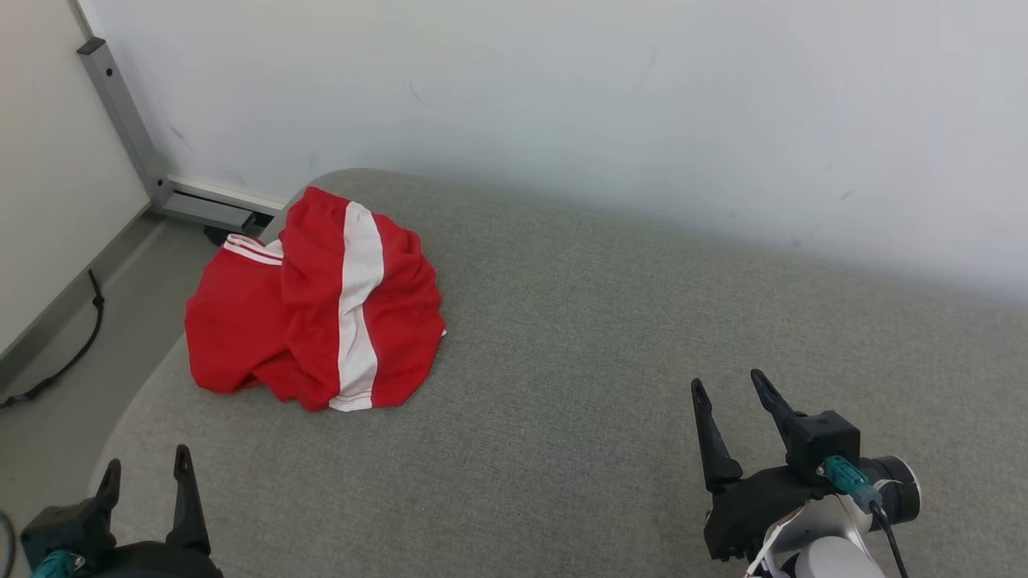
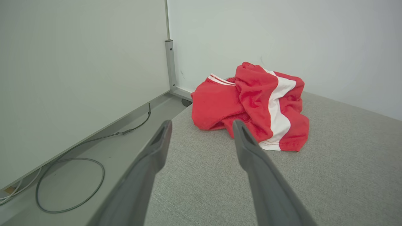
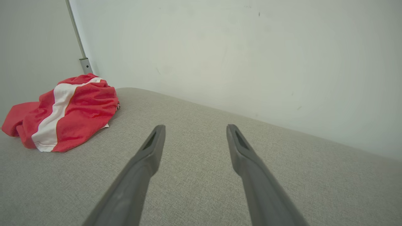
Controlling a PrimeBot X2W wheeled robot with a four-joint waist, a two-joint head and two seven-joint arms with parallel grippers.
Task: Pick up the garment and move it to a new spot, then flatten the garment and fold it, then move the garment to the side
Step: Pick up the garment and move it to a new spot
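Observation:
The garment (image 1: 321,301) is a red piece with a broad white stripe, lying crumpled in a heap at the far left of the grey padded surface (image 1: 610,337). Part of it lies close to the left edge. My left gripper (image 1: 146,466) stands open at the lower left, short of the heap, with nothing between its fingers. In the left wrist view the garment (image 2: 251,103) lies just beyond the open left gripper (image 2: 202,125). My right gripper (image 1: 729,385) is open at the lower right, well away from it. From the right wrist, the garment (image 3: 67,110) sits far left of the right gripper (image 3: 194,127).
A pale wall (image 1: 562,96) runs along the back of the surface. A grey metal post and foot (image 1: 132,136) stand at the far left corner. Dark cables (image 2: 69,175) lie on the floor beside the surface's left edge. The grey surface stretches bare to the right of the garment.

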